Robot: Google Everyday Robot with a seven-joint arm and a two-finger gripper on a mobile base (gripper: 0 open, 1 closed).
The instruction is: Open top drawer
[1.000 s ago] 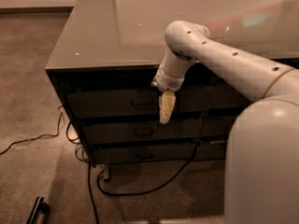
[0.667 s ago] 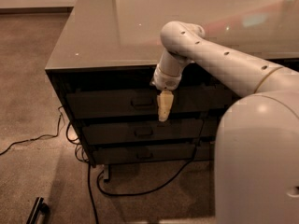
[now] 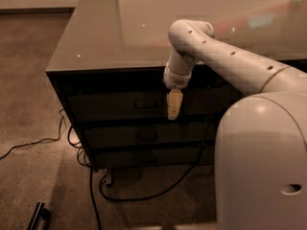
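Observation:
The top drawer [image 3: 110,108] is the uppermost dark grey front of a low cabinet, under a glossy grey top [image 3: 120,37]. It sits flush with the cabinet face, and its small bar handle [image 3: 145,106] is at the centre. My gripper [image 3: 172,115] hangs downward from the white arm [image 3: 225,61]. It is in front of the top drawer, just right of the handle and at about the same height. It holds nothing that I can see.
Two shallower dark drawers sit below: the middle drawer [image 3: 144,135] and the bottom drawer [image 3: 144,158]. Black cables [image 3: 120,195] trail over the carpet by the cabinet's base and out to the left [image 3: 29,145]. A dark bar-shaped object [image 3: 38,217] lies bottom left. My white body [image 3: 261,166] fills the lower right.
The gripper has stayed in front of the top drawer, right of the handle, shifting only slightly. The drawer front has not moved.

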